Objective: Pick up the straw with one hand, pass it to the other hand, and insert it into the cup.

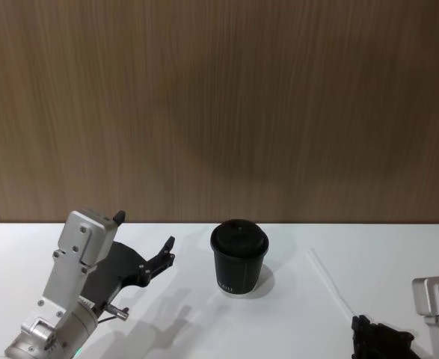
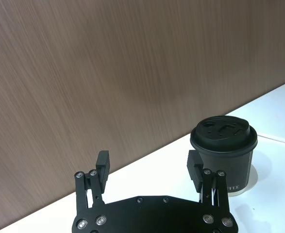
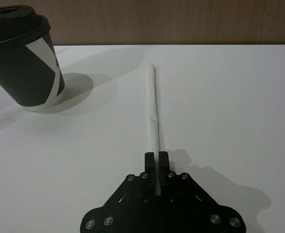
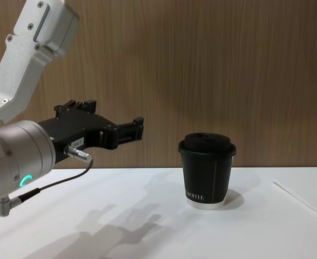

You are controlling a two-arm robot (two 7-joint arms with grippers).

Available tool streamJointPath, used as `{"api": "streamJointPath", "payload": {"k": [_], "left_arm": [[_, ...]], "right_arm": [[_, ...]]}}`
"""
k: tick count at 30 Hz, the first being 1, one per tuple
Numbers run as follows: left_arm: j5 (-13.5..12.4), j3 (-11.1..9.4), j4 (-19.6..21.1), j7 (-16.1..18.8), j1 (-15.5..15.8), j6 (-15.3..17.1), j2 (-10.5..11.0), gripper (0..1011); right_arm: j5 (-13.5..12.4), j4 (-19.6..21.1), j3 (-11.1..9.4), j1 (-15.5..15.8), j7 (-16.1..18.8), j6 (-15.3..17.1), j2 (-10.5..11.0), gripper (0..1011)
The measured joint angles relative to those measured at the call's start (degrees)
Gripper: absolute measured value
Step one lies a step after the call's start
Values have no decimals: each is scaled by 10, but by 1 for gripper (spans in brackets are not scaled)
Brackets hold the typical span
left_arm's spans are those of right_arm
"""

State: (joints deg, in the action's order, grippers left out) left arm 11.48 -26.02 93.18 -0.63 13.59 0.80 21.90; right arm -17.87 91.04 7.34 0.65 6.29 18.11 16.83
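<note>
The black lidded cup (image 1: 239,259) stands upright mid-table, also seen at the cup (image 4: 207,170). To its right the thin white straw (image 1: 330,285) lies along the table. My right gripper (image 3: 157,159) is low over the table with its fingers shut on the straw's (image 3: 154,104) near end; the rest of the straw points away toward the back wall. In the head view that gripper (image 1: 363,327) sits at the bottom right. My left gripper (image 2: 148,165), on the silver wrist, hovers open and empty left of the cup (image 2: 224,148), above the table.
A wood-panelled wall (image 1: 219,105) runs close behind the white table (image 1: 294,329). The left arm's dark cable (image 4: 50,186) hangs under its wrist.
</note>
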Motion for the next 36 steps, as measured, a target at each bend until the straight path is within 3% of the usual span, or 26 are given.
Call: {"api": "streamJointPath", "payload": {"k": [10,22,26,36], "left_arm": [[0,0,0,0,0,0,0,1000],[0,0,0,0,0,0,0,1000],[0,0,0,0,0,0,0,999],[0,0,0,0,0,0,0,1000]], "right_arm": [[1,-9,-8,-1,6,-32,-4,17],[-11,-26,-37,-9,35,-108,-3,17],[-25,-30,-48,-15,60,-140,4,17],[-63,-34,-62,-28,132,-182,31,17]]}}
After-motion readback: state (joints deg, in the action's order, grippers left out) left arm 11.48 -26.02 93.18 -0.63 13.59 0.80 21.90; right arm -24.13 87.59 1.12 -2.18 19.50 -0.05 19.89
